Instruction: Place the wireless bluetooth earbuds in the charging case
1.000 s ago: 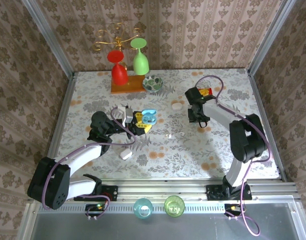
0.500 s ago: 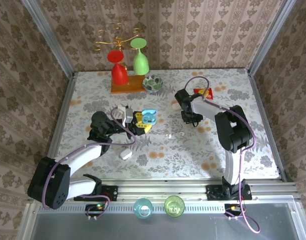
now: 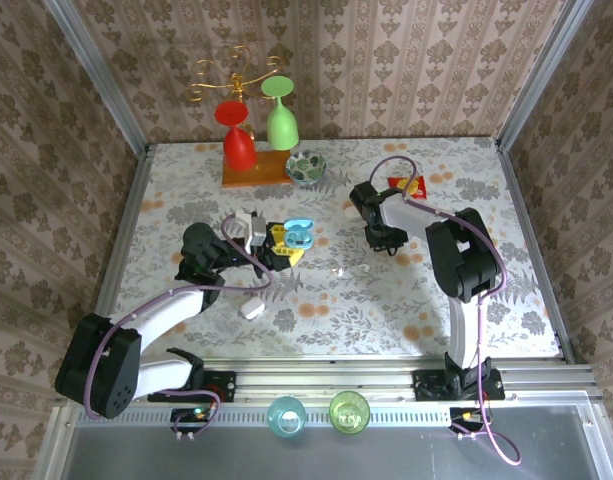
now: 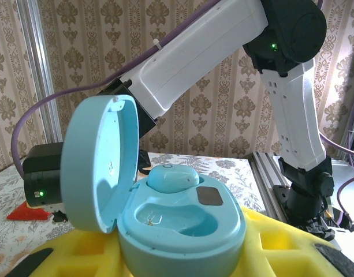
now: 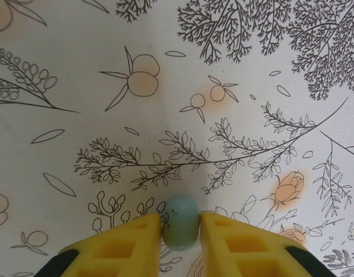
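Tablecloth (image 3: 316, 300): pale, floral print.
Left gripper (image 3: 286, 245): clamped on open blue charging case (image 4: 182, 222); one socket possibly filled.
Right gripper (image 5: 181, 231): pinching pale earbud (image 5: 181, 223) on the cloth, right of case.
Back edge: red and green glasses (image 3: 239, 148).

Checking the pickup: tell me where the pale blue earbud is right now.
In the right wrist view the earbud sits at bottom centre, pinched between the yellow fingers of the right end effector, over the flowered table.
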Controlling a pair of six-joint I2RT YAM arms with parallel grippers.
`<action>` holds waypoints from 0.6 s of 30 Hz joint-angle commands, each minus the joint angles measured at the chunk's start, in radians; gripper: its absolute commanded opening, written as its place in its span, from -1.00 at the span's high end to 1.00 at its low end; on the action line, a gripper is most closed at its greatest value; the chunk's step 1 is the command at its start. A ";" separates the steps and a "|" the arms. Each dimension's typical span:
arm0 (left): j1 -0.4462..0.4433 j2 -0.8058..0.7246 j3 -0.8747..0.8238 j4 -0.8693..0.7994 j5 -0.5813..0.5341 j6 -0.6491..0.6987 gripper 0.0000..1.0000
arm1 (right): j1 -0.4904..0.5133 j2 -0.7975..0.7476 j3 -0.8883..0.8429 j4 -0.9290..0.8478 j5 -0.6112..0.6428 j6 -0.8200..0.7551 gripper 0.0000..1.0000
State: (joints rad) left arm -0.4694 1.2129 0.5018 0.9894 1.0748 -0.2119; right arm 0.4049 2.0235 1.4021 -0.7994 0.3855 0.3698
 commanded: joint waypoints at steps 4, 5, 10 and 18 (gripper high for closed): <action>0.006 0.001 0.000 0.045 0.022 0.009 0.46 | 0.007 0.039 0.033 -0.044 0.020 0.000 0.48; 0.007 0.000 0.000 0.045 0.022 0.008 0.46 | 0.007 0.040 0.034 -0.044 0.021 0.000 0.48; 0.006 0.000 0.001 0.045 0.022 0.009 0.47 | 0.009 0.030 0.035 -0.045 0.020 -0.008 0.59; 0.006 0.000 0.002 0.043 0.019 0.012 0.46 | 0.012 -0.175 -0.044 0.017 -0.125 -0.028 0.59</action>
State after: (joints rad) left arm -0.4694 1.2129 0.5018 0.9958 1.0748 -0.2119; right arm 0.4107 1.9743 1.3827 -0.7967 0.3374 0.3588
